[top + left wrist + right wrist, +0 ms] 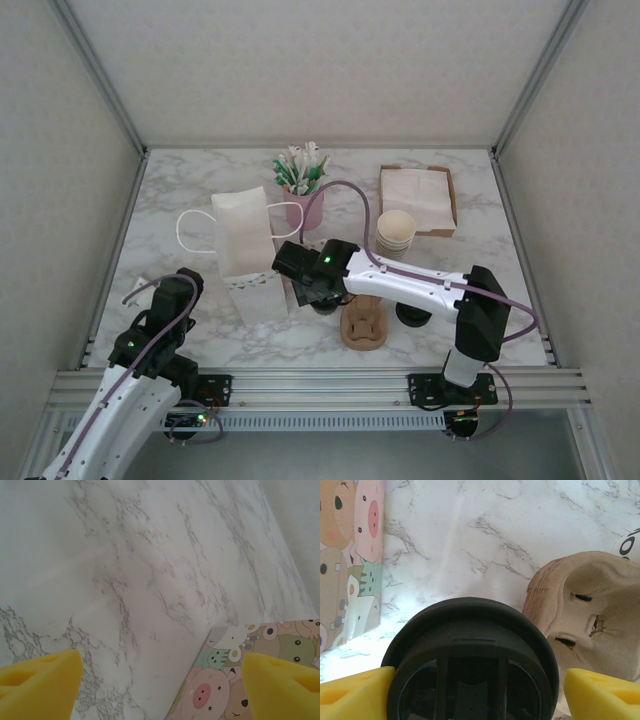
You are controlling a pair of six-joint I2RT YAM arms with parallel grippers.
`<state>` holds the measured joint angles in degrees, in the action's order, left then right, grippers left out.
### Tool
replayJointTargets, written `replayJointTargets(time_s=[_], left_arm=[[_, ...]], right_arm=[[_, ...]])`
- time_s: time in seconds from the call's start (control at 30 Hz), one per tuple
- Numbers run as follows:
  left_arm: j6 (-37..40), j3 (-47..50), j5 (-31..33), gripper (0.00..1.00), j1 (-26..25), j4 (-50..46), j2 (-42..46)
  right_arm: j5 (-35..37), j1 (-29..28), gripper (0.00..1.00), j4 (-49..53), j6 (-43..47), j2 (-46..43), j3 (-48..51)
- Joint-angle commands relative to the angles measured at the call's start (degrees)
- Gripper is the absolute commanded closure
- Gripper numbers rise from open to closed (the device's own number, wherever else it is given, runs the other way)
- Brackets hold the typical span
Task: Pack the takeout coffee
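The takeout coffee, a cup under a round black lid, stands on the marble between the paper bag and the brown pulp cup carrier. My right gripper straddles the lid and is open, with a small gap showing at the right finger. From above, the right gripper sits low beside the bag, with the coffee under it. My left gripper is open over bare marble near the bag's cartoon-printed side, holding nothing.
A loose black lid lies right of the carrier. A stack of lidless cream cups, a napkin box and a pink cup of sachets stand at the back. Metal rails border the table.
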<state>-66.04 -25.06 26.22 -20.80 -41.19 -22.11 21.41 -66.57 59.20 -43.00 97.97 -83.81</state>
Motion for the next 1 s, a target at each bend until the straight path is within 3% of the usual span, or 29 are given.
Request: replayJointTargets(time_s=[0.0, 0.27, 0.53, 0.8, 0.97], left_arm=[[-3.86, -1.83, 1.82, 0.17, -0.38, -2.14, -0.44], [-3.81, -2.28, 1.48, 0.17, -0.35, -1.92, -1.34], [-1.47, -4.44, 1.38, 0.17, -0.3, -3.19, -1.47], [2.88, -8.8, -0.35, 0.24, -0.31, -6.32, 0.37], [4.34, -11.58, -1.8, 0.29, -0.32, -10.4, 1.4]], right_arm=[[0.71, 0.49, 0.12, 0.71, 0.25, -2.35, -1.34], [-1.22, 1.25, 0.17, -0.2, -0.56, -1.9, 0.38], [-6.54, 4.26, 0.25, 0.05, -7.56, -1.37, 3.07], [-7.89, 4.4, 0.12, 0.48, -12.27, -1.04, 0.13], [-6.98, 4.38, 0.13, -0.55, -14.4, -2.25, 0.05]])
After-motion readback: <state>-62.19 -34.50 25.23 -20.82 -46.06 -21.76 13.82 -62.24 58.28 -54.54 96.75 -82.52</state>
